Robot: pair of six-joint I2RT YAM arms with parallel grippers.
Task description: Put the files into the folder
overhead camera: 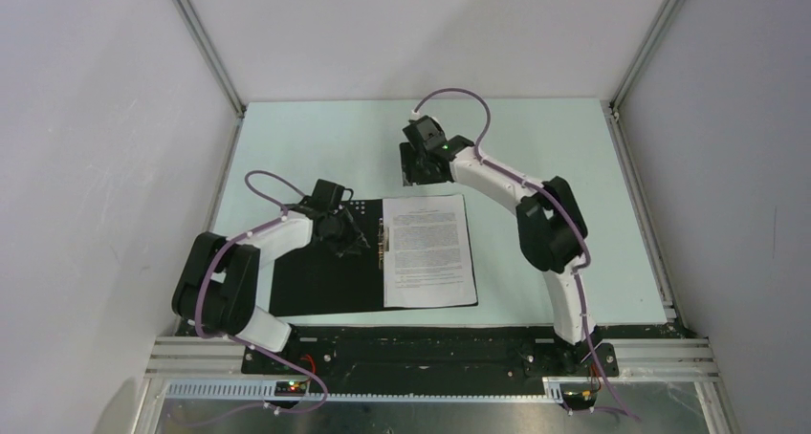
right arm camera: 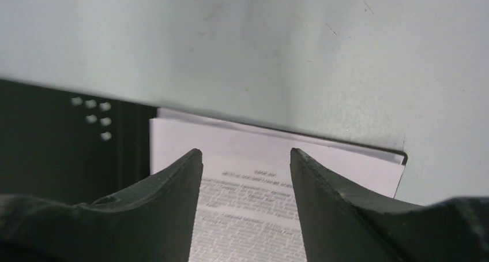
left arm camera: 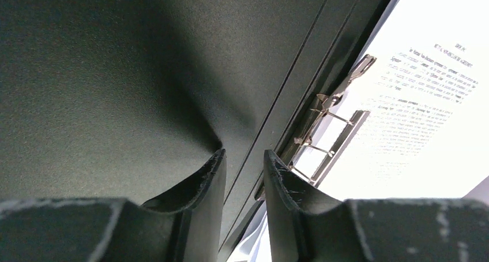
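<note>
Left hand [left arm camera: 243,155] is down low over the black inside of the folder [left arm camera: 115,71]. It is on the left half, close to the middle fold. Its two fingers [left arm camera: 210,175] are a little apart, and nothing is between them. I think it is there to press the open cover flat, so the folder does not slide or flap up. Just beside it, along the fold, is a shiny metal clip [left arm camera: 328,129] for holding pages.

Right hand [right arm camera: 246,152] hangs over the far end of the files [right arm camera: 248,210]. Its fingers are spread wide and it is not pinching anything. From above, it sits just past the top of the paper, over the pale green worktop [overhead camera: 536,147]. It looks well placed to nudge or tidy the sheets from that end.

The files lie on the right half of the open folder, printed side up. A plain white edge peeks out from under them at the far end. They look quite straight and fit inside the black border. Small white dots [right arm camera: 92,112] show on the black part next to them.

So I think the paper is in its place. The cover is not yet shut over it. Swinging it across could push the loose sheets crooked.
</note>
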